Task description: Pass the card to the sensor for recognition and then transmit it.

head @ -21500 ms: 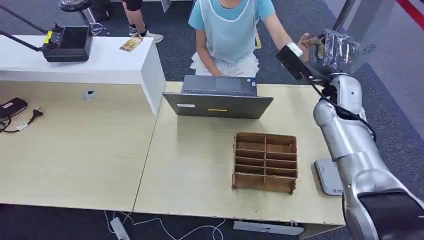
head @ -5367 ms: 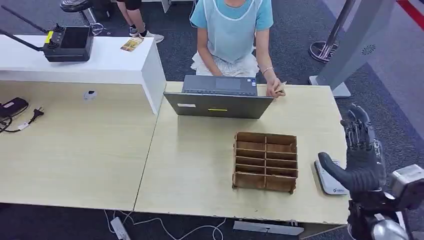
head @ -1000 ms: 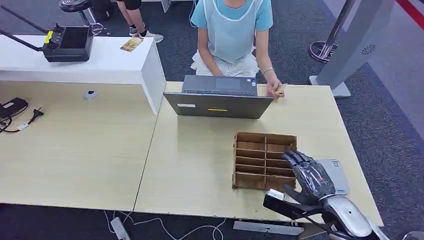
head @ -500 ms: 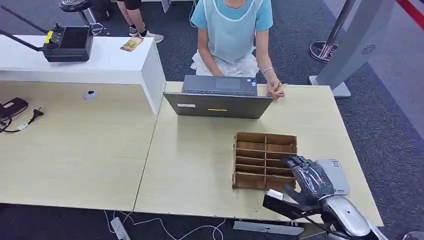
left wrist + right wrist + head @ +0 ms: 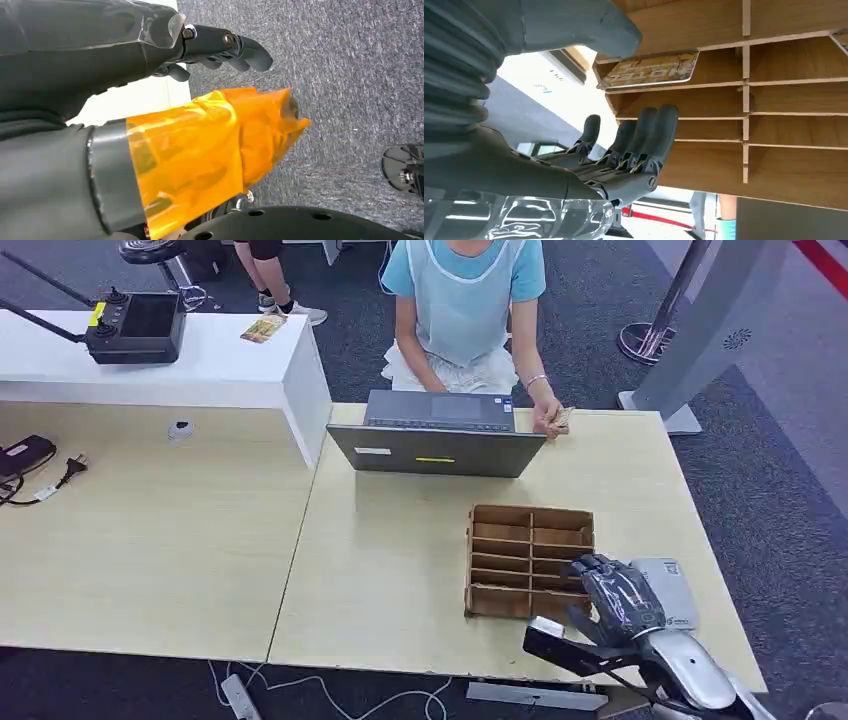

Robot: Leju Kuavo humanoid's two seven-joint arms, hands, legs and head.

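Note:
A patterned card [image 5: 649, 70] lies in a slot of the wooden organizer [image 5: 784, 100], one end sticking out. My right hand [image 5: 624, 150] is just in front of it, with the thumb [image 5: 589, 25] on one side of the card's end and the fingers [image 5: 644, 140] on the other, not touching it. From the head view the right hand [image 5: 617, 598] covers the front right corner of the organizer [image 5: 520, 540], beside the white card sensor [image 5: 675, 595]. My left hand [image 5: 220, 47] hangs over the carpet, holding nothing, its thumb wrapped in orange tape.
A person in a blue top sits behind an open laptop [image 5: 437, 448] at the table's far edge, a small card [image 5: 562, 418] in one hand. On the left are a white counter [image 5: 200, 370] with a black controller [image 5: 135, 328], and a cable and plug [image 5: 40, 465].
Over the last second my right hand's fingers have curled in at the organizer's front right corner. Much earlier that arm was raised toward the person, then came down.

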